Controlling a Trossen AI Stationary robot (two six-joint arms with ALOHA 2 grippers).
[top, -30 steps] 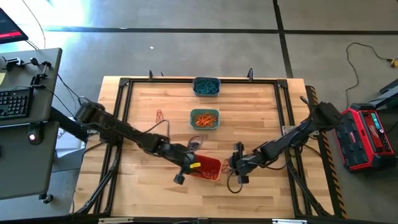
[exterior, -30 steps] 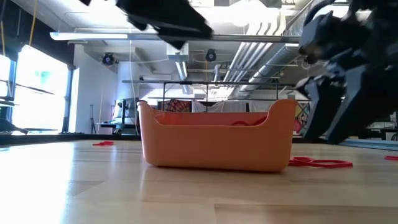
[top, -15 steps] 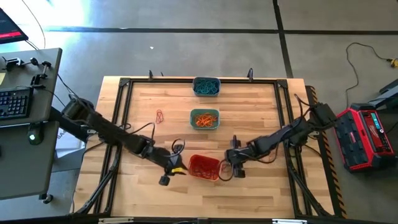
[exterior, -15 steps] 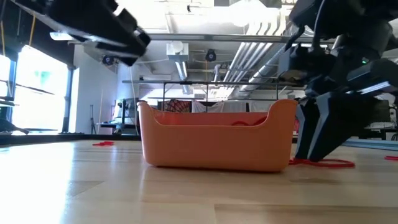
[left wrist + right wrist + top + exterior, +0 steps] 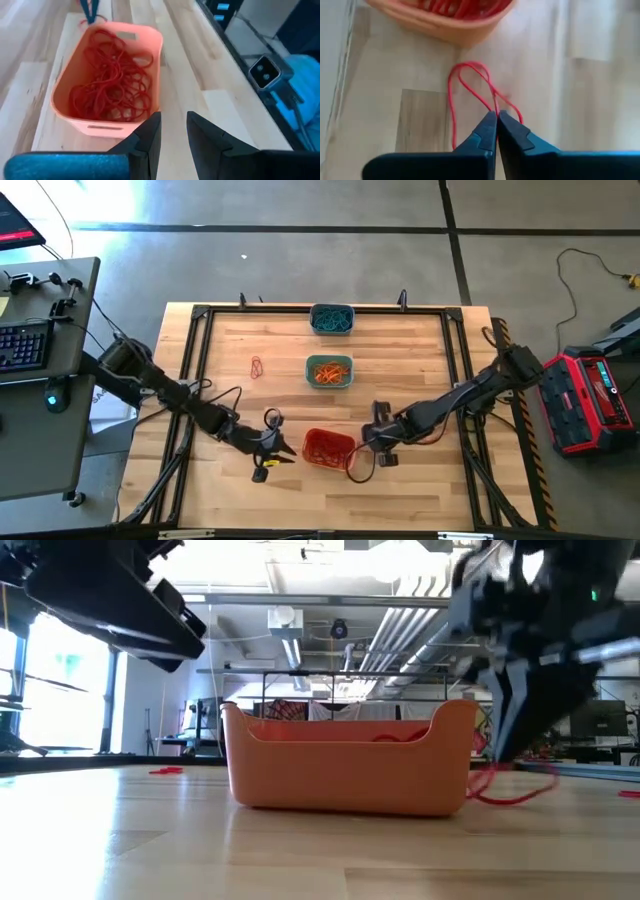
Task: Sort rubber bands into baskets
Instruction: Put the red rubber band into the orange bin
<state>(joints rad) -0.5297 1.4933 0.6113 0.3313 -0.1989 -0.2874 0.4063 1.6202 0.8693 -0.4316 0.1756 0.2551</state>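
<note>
I am pinching a red rubber band (image 5: 470, 95) in my right gripper (image 5: 496, 131), fingers pressed together, just beside the orange basket (image 5: 445, 22) for dropping in; my left gripper (image 5: 172, 137) is hovering, fingers slightly apart

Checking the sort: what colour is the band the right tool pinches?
Red, clearest in the right wrist view, beside the orange basket.

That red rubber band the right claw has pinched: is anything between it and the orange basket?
Nothing visible. The right gripper is shut on the red rubber band just beside the orange basket; only bare wooden table separates them. The left gripper hovers on the basket's other side.
</note>
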